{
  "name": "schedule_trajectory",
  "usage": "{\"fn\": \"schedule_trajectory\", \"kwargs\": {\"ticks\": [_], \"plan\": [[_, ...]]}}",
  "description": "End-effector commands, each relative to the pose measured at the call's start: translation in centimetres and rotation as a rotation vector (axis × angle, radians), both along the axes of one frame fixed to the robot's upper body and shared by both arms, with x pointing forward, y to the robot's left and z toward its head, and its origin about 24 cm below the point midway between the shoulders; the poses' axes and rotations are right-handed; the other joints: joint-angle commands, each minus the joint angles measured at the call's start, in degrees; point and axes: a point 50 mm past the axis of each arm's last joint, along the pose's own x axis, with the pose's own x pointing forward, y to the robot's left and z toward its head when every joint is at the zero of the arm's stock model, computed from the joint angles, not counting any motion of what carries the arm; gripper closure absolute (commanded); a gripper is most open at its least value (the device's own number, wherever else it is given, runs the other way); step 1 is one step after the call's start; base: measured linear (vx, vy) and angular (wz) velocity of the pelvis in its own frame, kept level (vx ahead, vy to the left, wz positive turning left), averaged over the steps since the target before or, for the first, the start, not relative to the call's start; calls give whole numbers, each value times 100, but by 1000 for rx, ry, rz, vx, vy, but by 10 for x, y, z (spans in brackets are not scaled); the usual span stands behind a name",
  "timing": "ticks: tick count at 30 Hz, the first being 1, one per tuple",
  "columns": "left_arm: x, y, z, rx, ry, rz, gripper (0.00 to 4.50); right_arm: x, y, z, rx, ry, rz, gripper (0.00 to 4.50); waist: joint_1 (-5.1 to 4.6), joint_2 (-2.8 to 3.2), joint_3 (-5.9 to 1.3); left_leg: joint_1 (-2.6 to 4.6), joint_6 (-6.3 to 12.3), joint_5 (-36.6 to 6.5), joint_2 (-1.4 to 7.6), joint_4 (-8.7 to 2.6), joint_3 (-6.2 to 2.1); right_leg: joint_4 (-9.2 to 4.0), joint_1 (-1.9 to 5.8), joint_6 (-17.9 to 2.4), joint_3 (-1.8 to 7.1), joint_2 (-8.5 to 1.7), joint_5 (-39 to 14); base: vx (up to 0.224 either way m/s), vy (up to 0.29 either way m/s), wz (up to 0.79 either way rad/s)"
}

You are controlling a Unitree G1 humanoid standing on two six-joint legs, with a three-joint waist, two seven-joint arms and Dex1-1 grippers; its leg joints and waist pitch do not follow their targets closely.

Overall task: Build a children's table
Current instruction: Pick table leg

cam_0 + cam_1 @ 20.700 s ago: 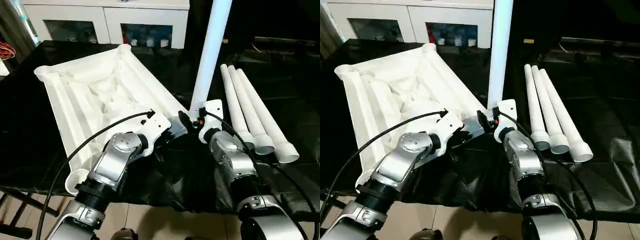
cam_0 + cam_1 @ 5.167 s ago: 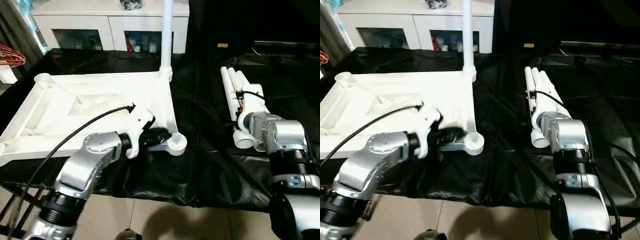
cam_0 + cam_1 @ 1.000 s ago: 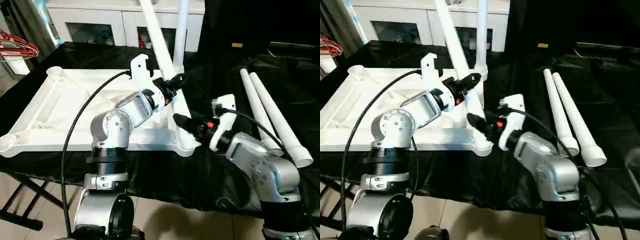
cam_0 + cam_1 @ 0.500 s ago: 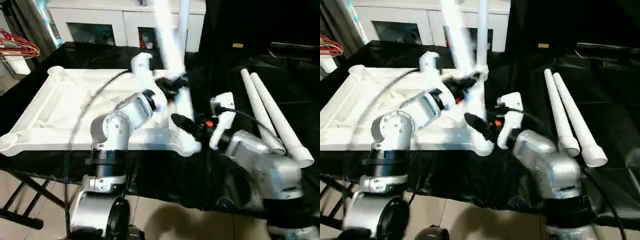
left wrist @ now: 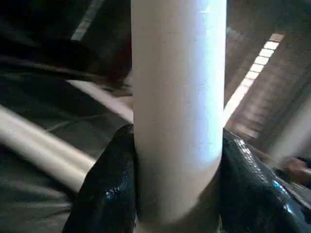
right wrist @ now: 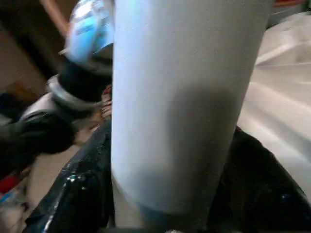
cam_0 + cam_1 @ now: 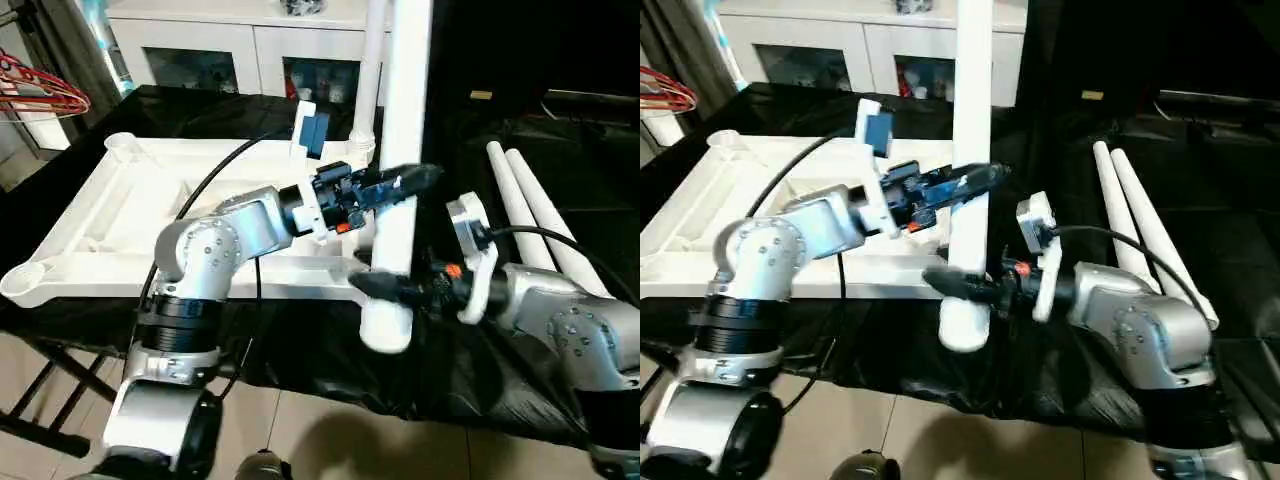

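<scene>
The tabletop (image 7: 150, 215) lies underside up on the black-covered surface (image 7: 560, 130), at the left. One leg (image 7: 372, 60) stands upright in its far right corner socket. A second leg (image 7: 400, 170) is held nearly vertical at the near right corner, its flared end (image 7: 385, 325) low at the surface's near edge. The left pincer (image 7: 405, 182) is clamped on this leg partway up, one black finger on each side in the left wrist view (image 5: 104, 189). The right pincer (image 7: 385, 287) grips the same leg lower down, just above the flared end, with fingers (image 6: 73, 194) flanking it. Two further legs (image 7: 540, 215) lie side by side at the right
</scene>
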Motion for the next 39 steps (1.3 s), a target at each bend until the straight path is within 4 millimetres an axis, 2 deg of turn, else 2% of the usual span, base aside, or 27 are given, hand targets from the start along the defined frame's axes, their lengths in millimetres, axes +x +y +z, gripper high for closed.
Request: {"fn": "schedule_trajectory", "kwargs": {"ticks": [1,3,10,11,12,14,16,17,18,22,23,24,26,29,31,32,37,39], "plan": [[-11,-2,12,-68,-51,-105,262,-3,-1,0,-18,10,32,184,15,-93,-465,104,187,-709,175,-326,-46,-356,318,-1116,212,-416,-849,0,0,0],[-12,-1,12,-80,-54,-120,262,-4,0,-1,-16,16,47,216,20,-96,-461,101,180,-737,169,-323,-42,-367,314,-1117,211,-423,-955,0,0,0],[-12,0,11,-76,-75,-129,264,-3,3,0,7,22,54,253,19,-101,-466,105,131,-770,172,-332,-48,-385,303,-1000,212,-420,-1183,0,0,0],[-10,-1,10,-64,-75,-109,208,-2,4,0,13,19,40,255,18,-103,-466,102,127,-775,170,-333,-47,-386,302,-998,211,-421,-1181,0,0,0],[-10,-1,10,-64,-75,-109,194,-2,4,0,13,19,40,255,18,-103,-468,100,127,-767,170,-333,-48,-387,304,-996,210,-424,-1176,0,0,0],[-2,-2,7,-49,-30,-37,194,1,5,-1,-5,-17,-13,255,12,-94,-473,94,85,-727,169,-328,-46,-374,293,-999,209,-417,-1084,0,0,0],[-2,-1,8,-62,-33,-49,188,1,5,-2,-3,-16,-18,255,19,-102,-478,106,86,-738,157,-326,-43,-378,300,-995,208,-414,-1087,0,0,0],[-3,-1,7,-54,-46,-37,160,2,5,-2,-2,-23,-35,255,18,-107,-476,99,100,-747,161,-330,-44,-378,307,-981,206,-416,-1096,0,0,0],[-2,-1,7,-42,-54,-20,160,2,5,-2,-3,-29,-48,255,18,-107,-476,99,100,-747,161,-330,-44,-378,307,-981,206,-416,-1096,0,0,0],[8,-3,-4,102,-87,195,154,15,6,-1,-56,-94,-241,255,3,-113,-468,93,26,-751,187,-353,-63,-389,288,-885,214,-425,-1119,0,0,0],[11,-4,-7,159,-90,269,154,21,6,-1,-68,-104,-318,255,-4,-115,-470,103,-7,-787,164,-352,-52,-395,294,-820,207,-423,-1219,0,0,0],[11,-4,-7,159,-90,269,154,21,6,-1,-68,-104,-318,255,-4,-123,-472,101,-29,-779,175,-358,-58,-393,293,-784,213,-428,-1236,0,0,0],[21,-5,-13,257,-41,451,154,32,6,-1,-96,-110,-468,255,-27,-131,-472,99,-81,-771,171,-363,-55,-383,287,-735,212,-412,-1227,0,0,0],[25,-5,-14,280,-19,504,154,34,6,0,-96,-105,-495,255,-11,-124,-479,105,-66,-731,155,-347,-45,-391,289,-740,216,-416,-1154,0,0,0],[38,0,-22,369,18,757,154,36,14,2,-98,-119,-554,256,-19,-117,-481,87,-49,-681,162,-349,-55,-389,289,-706,215,-400,-999,0,0,0],[39,1,-23,363,40,804,154,36,16,2,-96,-122,-566,256,-30,-122,-486,85,-47,-675,152,-343,-55,-390,306,-670,209,-393,-913,0,0,0],[41,-2,-21,304,102,883,154,33,27,0,-102,-123,-581,256,-24,-127,-487,76,-1,-636,141,-333,-51,-392,307,-709,204,-405,-878,0,0,0],[41,-3,-21,298,112,885,191,32,28,-1,-109,-125,-581,256,-28,-117,-480,83,-5,-724,142,-341,-53,-411,296,-657,207,-404,-1029,0,0,0]]}}
